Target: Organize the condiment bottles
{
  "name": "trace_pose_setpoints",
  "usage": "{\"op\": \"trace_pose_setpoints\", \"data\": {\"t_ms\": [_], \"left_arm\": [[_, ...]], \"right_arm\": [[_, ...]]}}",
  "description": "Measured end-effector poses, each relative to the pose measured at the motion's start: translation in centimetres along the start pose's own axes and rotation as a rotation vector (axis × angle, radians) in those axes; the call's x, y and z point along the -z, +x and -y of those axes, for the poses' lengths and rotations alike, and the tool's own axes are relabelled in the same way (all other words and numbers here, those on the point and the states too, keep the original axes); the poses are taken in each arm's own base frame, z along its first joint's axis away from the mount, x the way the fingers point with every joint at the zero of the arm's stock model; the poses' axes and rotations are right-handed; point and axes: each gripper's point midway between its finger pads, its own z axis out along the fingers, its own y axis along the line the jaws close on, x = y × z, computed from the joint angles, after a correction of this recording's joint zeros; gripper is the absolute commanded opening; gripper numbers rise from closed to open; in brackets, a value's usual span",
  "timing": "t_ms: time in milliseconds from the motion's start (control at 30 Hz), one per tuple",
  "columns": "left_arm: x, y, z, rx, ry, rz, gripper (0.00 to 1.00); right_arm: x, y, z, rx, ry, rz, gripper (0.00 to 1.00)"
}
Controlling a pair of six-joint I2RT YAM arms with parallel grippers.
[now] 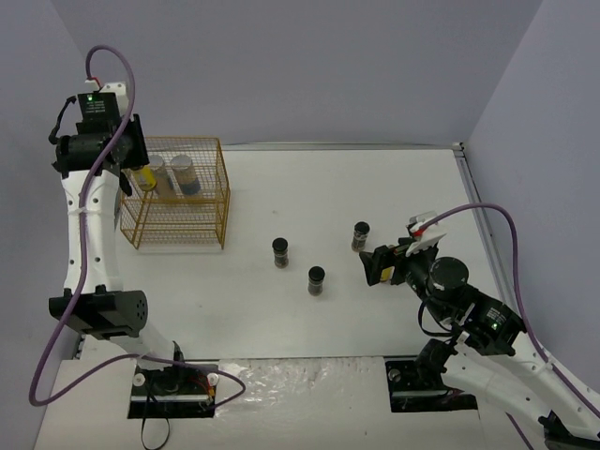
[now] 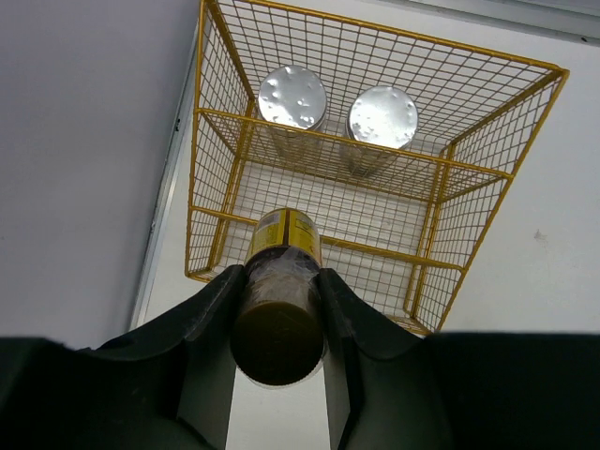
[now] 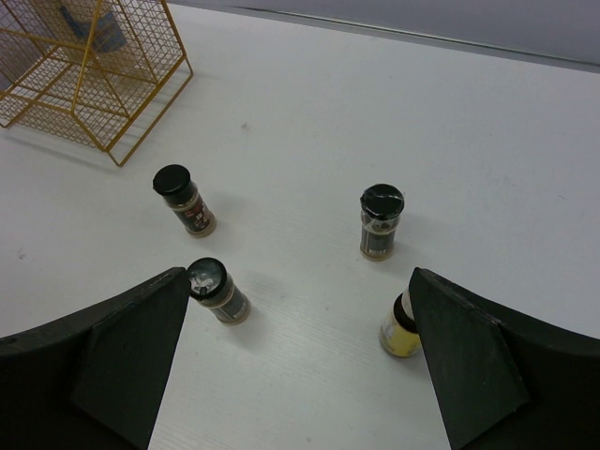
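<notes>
— Bottles: count, look, place?
— Seven. Two pale jars [image 2: 292,97] with dimpled silver lids and blue labels stand upright, side by side, inside the yellow wire basket [image 2: 375,157] at the far left of the table [image 1: 375,187]. Three dark jars [image 3: 183,197] are short with black lids and small labels. They're upright on the bare table mid-way across, apart from each other in a loose triangle.
— Yellow ones?
— One slim yellow bottle [image 2: 284,234] has a brown cap, a yellow label with a dark band, and clear wrap round the neck. The second yellow bottle [image 3: 401,328] has a dark cap and stands upright on the table, well apart from the basket. It's mostly hidden in the overhead view.
— Left claw?
— The left gripper [image 2: 278,291] is clamped on the cap end of the slim yellow bottle, both fingers pressed to its sides, base pointing down at the basket. It's raised over the basket's left part, near the pale jars. Can't tell whether the base is past the rim.
— Right claw?
— The right gripper [image 3: 300,281] is spread wide with nothing between the fingers, well above the table by the dark jars. One dark jar and the second yellow bottle stand on the table well below the fingers.
</notes>
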Motion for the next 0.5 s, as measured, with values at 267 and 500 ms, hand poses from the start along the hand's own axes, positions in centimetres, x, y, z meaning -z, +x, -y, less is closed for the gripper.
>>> {"op": "trace_pose_setpoints", "data": {"t_ms": [267,500], "left_arm": [[-4.9,0.4,-2.9,0.053,-0.017,-0.051,0.00],[-9.5,2.3,-3.2,0.050,-0.002,-0.112,0.00]], "right_arm": [[0.0,0.0,-0.1,0.000,-0.007,-0.002,1.00],[0.0,0.1,-0.1,0.001,-0.007,-0.004,1.00]]}}
